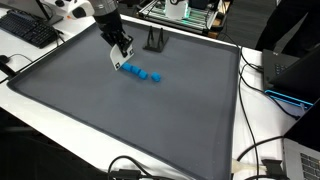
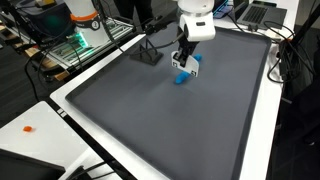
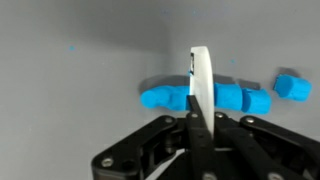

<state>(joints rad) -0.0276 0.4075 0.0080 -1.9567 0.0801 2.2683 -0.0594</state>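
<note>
Apparently the gripper (image 1: 118,56), clamped narrow on a thin white piece (image 3: 200,72), is setting it against the row of blue blocks (image 1: 141,73), upper middle of the mat (image 1: 120,125). Any next move needs that piece upright and square to the row.

the row of blocks (image 1: 140,73) lay on the mat (image 1: 130,125), toward its far side in an exterior view. the gripper (image 1: 118,63) hung over the middle of the row, close to the mat. in the wrist view, one block (image 3: 291,87) sat just apart, right of the others. a small stand (image 1: 153,40) stood behind the blocks, near the mat's far edge. a keyboard (image 1: 30,30) lay off the mat, past its corner.
</note>
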